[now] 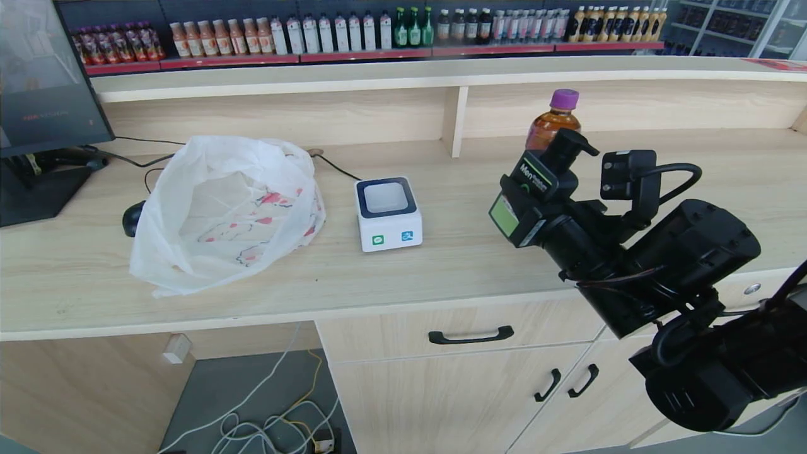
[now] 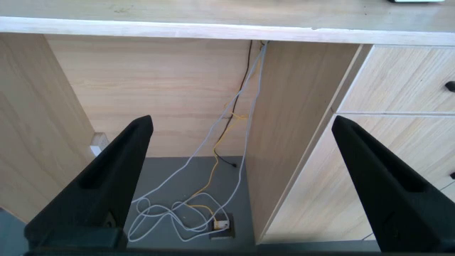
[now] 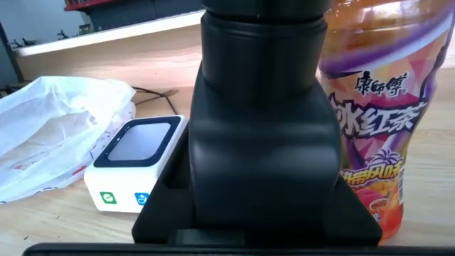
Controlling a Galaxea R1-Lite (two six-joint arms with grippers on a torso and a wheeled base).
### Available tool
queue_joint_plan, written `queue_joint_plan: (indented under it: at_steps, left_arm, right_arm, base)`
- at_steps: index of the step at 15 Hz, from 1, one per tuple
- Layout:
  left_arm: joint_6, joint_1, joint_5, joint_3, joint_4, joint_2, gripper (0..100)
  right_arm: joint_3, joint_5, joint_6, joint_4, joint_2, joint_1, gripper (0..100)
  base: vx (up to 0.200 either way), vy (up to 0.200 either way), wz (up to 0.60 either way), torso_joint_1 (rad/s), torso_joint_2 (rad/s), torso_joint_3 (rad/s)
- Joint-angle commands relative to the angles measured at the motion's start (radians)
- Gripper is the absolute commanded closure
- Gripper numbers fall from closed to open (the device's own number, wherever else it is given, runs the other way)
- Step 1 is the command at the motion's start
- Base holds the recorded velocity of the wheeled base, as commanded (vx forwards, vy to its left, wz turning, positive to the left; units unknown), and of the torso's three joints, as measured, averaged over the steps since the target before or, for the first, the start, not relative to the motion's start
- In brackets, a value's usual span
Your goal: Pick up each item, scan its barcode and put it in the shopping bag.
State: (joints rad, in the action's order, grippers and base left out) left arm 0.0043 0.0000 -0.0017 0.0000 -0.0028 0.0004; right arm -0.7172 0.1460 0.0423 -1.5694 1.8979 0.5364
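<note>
A shop checkout: a long red-edged shelf of bottled drinks (image 1: 378, 31) runs along the back wall, and in front of it lies a pale wooden table (image 1: 441, 265) with drawers and black handles (image 1: 470, 336) below.

The left claw (image 2: 242, 124) is in front of the table's front edge, about level with the table top, with its two black fingers (image 2: 106, 185) spread wide apart and nothing between them. Beyond it is the open bay under the table, where grey and yellow cables (image 2: 192, 206) lie on the floor.

Farthest to the left of the right claw (image 1: 548, 217) a dark flat monitor (image 1: 38, 75) stands on the table. A small black computer mouse (image 1: 132, 217) comes next, touching the edge of a white, crumpled plastic shopping bag (image 1: 227, 214) with red print, whose mouth lies open. Between the shopping bag and the right claw, apart from both, sits a white box-shaped scanner (image 1: 388, 214) with a dark blue rim around its pale top window.

The right claw is raised above the table to the right of the scanner and is clamped on a black pump bottle (image 1: 526, 183) with a green label, held tilted with its pump head pointing away. Just behind the claw, an amber plastic tea bottle (image 1: 555, 123) with a purple cap stands upright on the table; in the right wrist view it (image 3: 370, 121) rises just beside the black pump bottle (image 3: 259, 121), though I cannot tell whether they touch.
</note>
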Motion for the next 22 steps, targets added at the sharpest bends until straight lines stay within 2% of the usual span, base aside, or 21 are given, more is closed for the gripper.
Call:
queue_joint_plan:
  at_steps: [1, 12, 22]
  left_arm:
    - [-0.003, 0.0, 0.0, 0.0, 0.0, 0.001, 0]
    - [0.003, 0.0, 0.0, 0.0, 0.0, 0.0, 0]
    - [0.002, 0.0, 0.0, 0.0, 0.0, 0.001, 0]
  right_arm:
    - [-0.001, 0.0, 0.001, -0.001, -0.01, -0.001, 100]
    - [0.059, 0.0, -0.001, -0.001, -0.091, -0.021, 100]
    - [0.121, -0.006, 0.01, -0.001, -0.158, -0.021, 100]
  base:
    - [0.0, 0.2, 0.0, -0.002, 0.02, 0.002]
    - [0.0, 0.2, 0.0, 0.004, 0.0, 0.003]
    - [0.0, 0.0, 0.0, 0.0, 0.0, 0.0]
